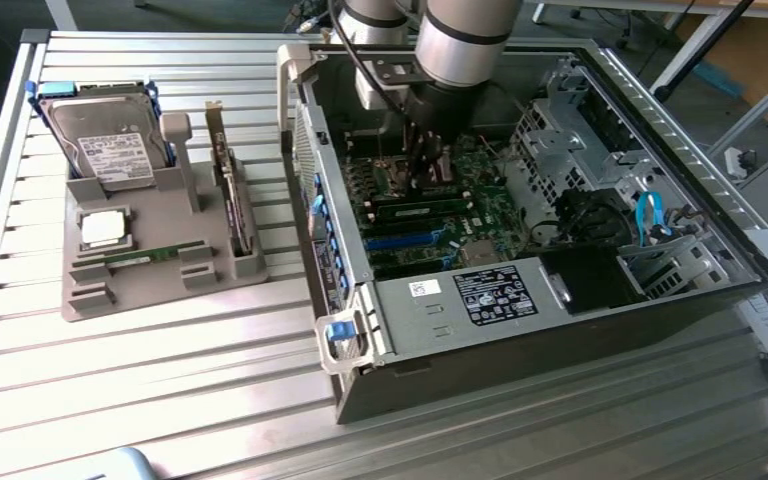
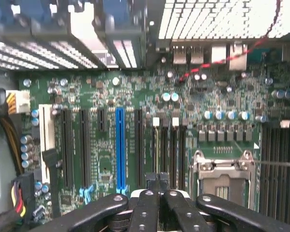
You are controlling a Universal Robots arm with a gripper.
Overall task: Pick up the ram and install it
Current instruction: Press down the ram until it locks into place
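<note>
The open computer case [image 1: 544, 200] lies on its side on the slatted metal table [image 1: 157, 380], and the arm reaches down into it. The gripper [image 1: 427, 172] hangs just above the motherboard [image 1: 484, 215], close to the memory slots, its fingers [image 2: 158, 181] clenched together with nothing visibly between them.

One ram stick [image 1: 422, 211] sits inside the case on the motherboard, just beside the gripper's tip on the side nearer the case's front label. A second ram stick [image 1: 135, 257] lies flat in the grey parts holder [image 1: 157, 275] outside the case, to the exterior view's left of it.

That holder carries one hard drive [image 1: 107, 140] in a blue bracket, one square silver processor [image 1: 101, 228], and one dark expansion card [image 1: 231, 195] standing on edge.

In the wrist view the motherboard shows one blue expansion slot [image 2: 120, 147] among several black ones, and one empty processor socket [image 2: 224, 178].
</note>
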